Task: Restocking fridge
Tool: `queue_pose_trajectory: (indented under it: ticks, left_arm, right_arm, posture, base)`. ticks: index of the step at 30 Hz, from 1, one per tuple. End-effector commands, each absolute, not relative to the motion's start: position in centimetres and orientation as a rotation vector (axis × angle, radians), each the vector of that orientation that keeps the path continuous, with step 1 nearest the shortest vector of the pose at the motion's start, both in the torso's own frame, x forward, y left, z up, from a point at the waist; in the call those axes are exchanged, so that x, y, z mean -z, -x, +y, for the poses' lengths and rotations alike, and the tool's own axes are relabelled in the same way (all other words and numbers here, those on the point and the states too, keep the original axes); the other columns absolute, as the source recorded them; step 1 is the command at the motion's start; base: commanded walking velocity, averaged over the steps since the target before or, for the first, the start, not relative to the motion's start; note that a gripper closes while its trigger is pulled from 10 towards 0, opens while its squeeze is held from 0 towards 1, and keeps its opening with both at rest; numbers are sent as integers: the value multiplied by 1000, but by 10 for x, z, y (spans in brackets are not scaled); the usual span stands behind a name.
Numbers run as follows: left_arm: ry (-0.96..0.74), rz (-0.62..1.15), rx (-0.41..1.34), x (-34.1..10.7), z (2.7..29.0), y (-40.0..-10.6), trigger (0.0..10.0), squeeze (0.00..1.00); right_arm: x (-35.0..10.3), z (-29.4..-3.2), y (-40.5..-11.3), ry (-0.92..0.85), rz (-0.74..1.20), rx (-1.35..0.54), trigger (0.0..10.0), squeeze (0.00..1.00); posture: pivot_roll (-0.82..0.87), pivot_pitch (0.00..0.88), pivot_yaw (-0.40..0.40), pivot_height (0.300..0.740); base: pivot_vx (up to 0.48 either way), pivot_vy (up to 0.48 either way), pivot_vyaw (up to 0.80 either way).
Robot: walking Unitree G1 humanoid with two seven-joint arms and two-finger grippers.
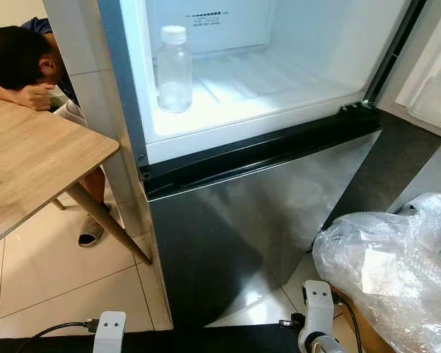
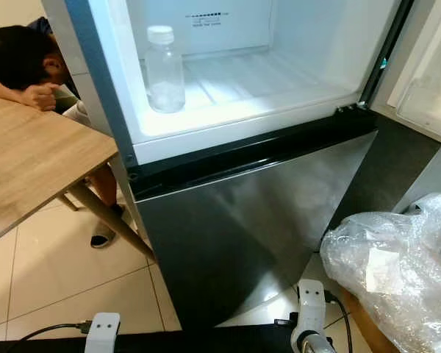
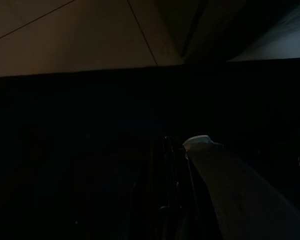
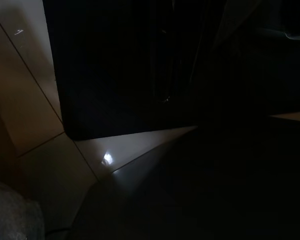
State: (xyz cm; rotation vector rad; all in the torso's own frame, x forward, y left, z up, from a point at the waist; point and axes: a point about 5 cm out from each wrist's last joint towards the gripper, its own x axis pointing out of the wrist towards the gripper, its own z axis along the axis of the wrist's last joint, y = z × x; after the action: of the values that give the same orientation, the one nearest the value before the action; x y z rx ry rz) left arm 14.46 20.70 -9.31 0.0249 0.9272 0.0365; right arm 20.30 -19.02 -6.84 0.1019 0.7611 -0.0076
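Note:
A clear plastic bottle with a white cap stands upright at the left of the white shelf in the open upper fridge compartment. The dark, glossy lower fridge door below it is closed. My left arm and right arm hang idle at the bottom edge of the view, well below and apart from the bottle. In the dark wrist views, the left gripper and the right gripper are only faint outlines over a black surface, with floor tiles beyond its edge.
A wooden table stands at the left, and a person leans on it with head down. A bag of bubble wrap lies on the floor at the right. The upper fridge door is swung open at the far right.

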Motion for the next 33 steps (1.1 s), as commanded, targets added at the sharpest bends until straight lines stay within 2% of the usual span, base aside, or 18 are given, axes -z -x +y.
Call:
queue_pose_trajectory:
  ticks: [1,11,33]
  left_arm:
    - [-18,931,-24,95,204,-142,10000,0]
    - [-11,910,-15,93,202,-145,10000,0]
    - [-2,884,-9,91,199,-150,10000,0]
  right_arm:
    - [72,-194,-196,-98,786,17,10000,0]
    - [72,-194,-196,-95,786,14,10000,0]
    - [72,-193,-197,-89,787,4,10000,0]
  posture:
    - [-102,35,-14,740]
    - [-101,38,-14,740]
    - [-101,39,-16,740]
  base:
    - [0,0,0]
    - [0,0,0]
    - [-307,0,0]
